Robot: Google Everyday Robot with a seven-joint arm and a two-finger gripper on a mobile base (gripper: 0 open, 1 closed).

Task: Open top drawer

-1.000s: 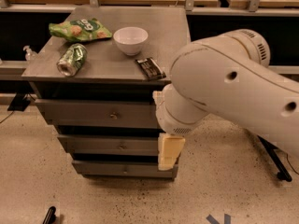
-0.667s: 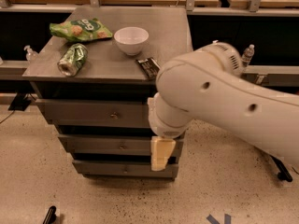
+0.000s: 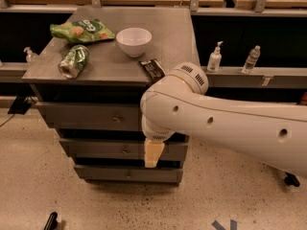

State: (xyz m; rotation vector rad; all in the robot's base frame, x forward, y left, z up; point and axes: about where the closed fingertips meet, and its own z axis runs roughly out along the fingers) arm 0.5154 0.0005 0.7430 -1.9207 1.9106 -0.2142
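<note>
Your hand (image 3: 153, 153) hung low from the arm (image 3: 216, 123), pointing downward, in front of the right part of the middle drawer (image 3: 96, 149). I could not tell if it was open or closed, and I saw nothing held in it.

The top drawer (image 3: 81, 116) was just under the edge of the table (image 3: 182, 42). It looked closed, and its long front ran left to right across the camera view. Its knob (image 3: 116, 119) sat at the centre of that front. So from the hand the knob lay higher and to the left in the view, and the two were apart, not touching.

The thick bend of the arm covered the right end of the top drawer. In my judgement, you needed to lift the hand, bring it left to the level of the knob, and turn it to face the front. Only then could a pull toward the camera start.
</note>
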